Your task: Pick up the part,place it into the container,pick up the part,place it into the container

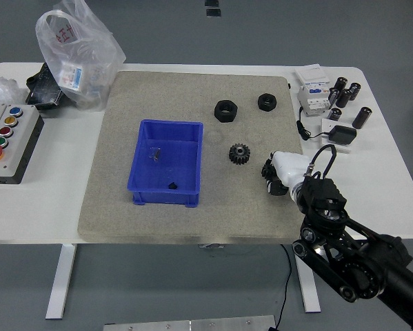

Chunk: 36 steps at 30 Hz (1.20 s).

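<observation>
A blue container [143, 160] sits on the grey mat, left of centre, with a small grey part [156, 153] and a small black part [172, 185] inside. A black gear [239, 153] lies on the mat to its right. Farther back are a large black nut [225, 109] and a smaller black nut [267, 101]. My right hand [274, 177], white with black fingers, hovers at the mat's right edge just right of the gear, fingers relaxed and holding nothing. The left arm is out of view.
A button box [6, 141] stands at the left edge, with a plastic bag [78, 52] behind it. Breakers [313, 93], black cylinders [344, 93] and a power adapter [340, 134] crowd the back right corner. The grey mat [116, 207] covers the middle.
</observation>
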### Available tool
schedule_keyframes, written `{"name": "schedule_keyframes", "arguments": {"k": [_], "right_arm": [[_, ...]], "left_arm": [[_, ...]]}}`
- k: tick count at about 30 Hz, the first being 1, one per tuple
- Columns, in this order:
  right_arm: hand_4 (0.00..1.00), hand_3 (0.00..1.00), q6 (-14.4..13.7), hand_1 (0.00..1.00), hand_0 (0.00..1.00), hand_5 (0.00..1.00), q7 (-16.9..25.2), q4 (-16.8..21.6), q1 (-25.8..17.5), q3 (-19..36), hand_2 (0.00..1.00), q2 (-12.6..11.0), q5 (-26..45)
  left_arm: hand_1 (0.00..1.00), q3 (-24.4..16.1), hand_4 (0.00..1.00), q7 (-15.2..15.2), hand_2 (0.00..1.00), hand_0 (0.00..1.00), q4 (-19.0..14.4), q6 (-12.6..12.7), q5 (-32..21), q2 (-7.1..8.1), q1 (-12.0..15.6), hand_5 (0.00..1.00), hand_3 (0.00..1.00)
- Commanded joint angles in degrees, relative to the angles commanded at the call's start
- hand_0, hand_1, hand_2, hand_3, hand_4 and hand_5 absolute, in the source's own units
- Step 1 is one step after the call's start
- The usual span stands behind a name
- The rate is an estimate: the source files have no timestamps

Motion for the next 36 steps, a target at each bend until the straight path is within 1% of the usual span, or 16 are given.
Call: {"name": "schedule_keyframes", "arguments": {"k": [2, 4, 5, 6, 10, 12, 16, 19, 24, 25, 26, 28, 29, 34, 35, 36], "right_arm": [[0.031, 0.416, -0.5, 0.331, 0.204, 0.002, 0.0, 0.0, 0.1, -0.1, 0.352, 0.0, 0.0], [0.031, 0.416, -1.5, 0.331, 0.204, 0.002, 0.0, 0.1, 0.4, -0.4, 0.352, -0.1, -0.1], [0.035, 0.365, -1.9, 0.327, 0.208, 0.002, 0.0, 0.2, 0.6, -0.6, 0.336, -0.2, -0.2], [0.035, 0.365, -2.5, 0.327, 0.208, 0.002, 0.0, 0.4, 1.1, -1.0, 0.336, -0.3, -0.1], [0.035, 0.365, -4.3, 0.327, 0.208, 0.002, 0.0, 1.3, 3.7, -3.3, 0.336, -0.2, 0.4], [0.037, 0.345, -5.4, 0.323, 0.208, 0.002, 0.0, 1.7, 5.8, -5.6, 0.322, 0.3, 0.6], [0.037, 0.345, -7.9, 0.323, 0.208, 0.002, 1.0, 2.2, 9.5, -10.0, 0.322, 2.2, 1.1], [0.037, 0.342, -10.9, 0.327, 0.211, 0.002, 3.0, 2.4, 12.3, -14.1, 0.318, 4.4, 1.6], [0.04, 0.342, -15.7, 0.326, 0.207, 0.002, 6.6, 1.7, 16.0, -20.6, 0.323, 7.0, 3.0], [0.04, 0.342, -16.3, 0.326, 0.207, 0.002, 7.0, 1.5, 16.6, -21.8, 0.323, 7.4, 3.1], [0.04, 0.342, -16.3, 0.326, 0.207, 0.002, 7.0, 1.1, 17.0, -23.1, 0.323, 7.8, 3.2], [0.04, 0.342, -15.1, 0.326, 0.207, 0.002, 6.4, 0.1, 17.5, -25.2, 0.323, 8.4, 3.3], [0.149, 0.655, -14.8, 0.445, 0.252, 0.183, 6.2, -0.2, 17.6, -25.6, 0.652, 8.5, 3.3], [0.149, 0.655, -14.8, 0.445, 0.252, 0.183, 5.3, -1.2, 17.2, -25.7, 0.652, 8.5, 2.6], [0.489, 0.814, -14.8, 0.488, 0.257, 0.207, 5.1, -1.3, 17.1, -25.5, 0.847, 8.5, 2.5], [0.489, 0.814, -14.8, 0.488, 0.257, 0.207, 5.0, -1.3, 17.0, -25.2, 0.847, 8.5, 2.3]], "left_arm": [[0.633, 0.0, 0.637, 0.0, 0.611, 0.608, 0.0, 0.0, -0.1, 0.0, 0.0, 0.263, 0.643], [0.633, 0.1, 0.637, 0.0, 0.611, 0.608, 0.0, 0.0, -0.1, 0.02, 0.0, 0.263, 0.643], [0.632, 0.1, 0.637, 0.0, 0.611, 0.608, 0.0, 0.0, -0.1, 0.03, 0.0, 0.263, 0.643], [0.632, 0.1, 0.637, 0.0, 0.611, 0.608, 0.0, 0.0, -0.2, 0.04, 0.0, 0.263, 0.643], [0.632, 0.2, 0.637, 0.1, 0.611, 0.608, 0.0, 0.0, -0.2, 0.1, 0.0, 0.263, 0.643], [0.632, 0.3, 0.636, 0.1, 0.611, 0.608, 0.0, 0.0, -0.3, 0.13, -0.1, 0.262, 0.643], [0.632, 0.5, 0.636, 0.2, 0.611, 0.608, 0.0, 0.0, -0.4, 0.2, -0.1, 0.262, 0.643], [0.632, 0.7, 0.637, 0.2, 0.61, 0.608, 0.0, 0.0, -0.5, 0.26, -0.2, 0.264, 0.643], [0.632, 0.8, 0.636, 0.4, 0.61, 0.608, 0.0, 0.0, -0.6, 0.34, -0.2, 0.264, 0.644], [0.632, 0.8, 0.636, 0.4, 0.61, 0.608, 0.0, 0.0, -0.6, 0.37, -0.2, 0.264, 0.644], [0.632, 0.9, 0.636, 0.5, 0.61, 0.608, 0.0, 0.0, -0.6, 0.39, -0.3, 0.264, 0.644], [0.632, 1.0, 0.636, 0.5, 0.61, 0.608, 0.0, 0.0, -0.7, 0.4, -0.3, 0.264, 0.644], [0.632, 1.0, 0.637, 0.5, 0.61, 0.608, 0.0, 0.0, -0.7, 0.4, -0.3, 0.264, 0.644], [0.632, 0.8, 0.637, 0.6, 0.61, 0.608, 0.0, 0.0, -0.4, 0.31, -0.3, 0.264, 0.644], [0.632, 0.7, 0.637, 0.6, 0.61, 0.608, 0.0, 0.0, -0.4, 0.3, -0.3, 0.264, 0.644], [0.632, 0.7, 0.637, 0.6, 0.61, 0.608, 0.0, 0.0, -0.4, 0.29, -0.3, 0.264, 0.644]]}}
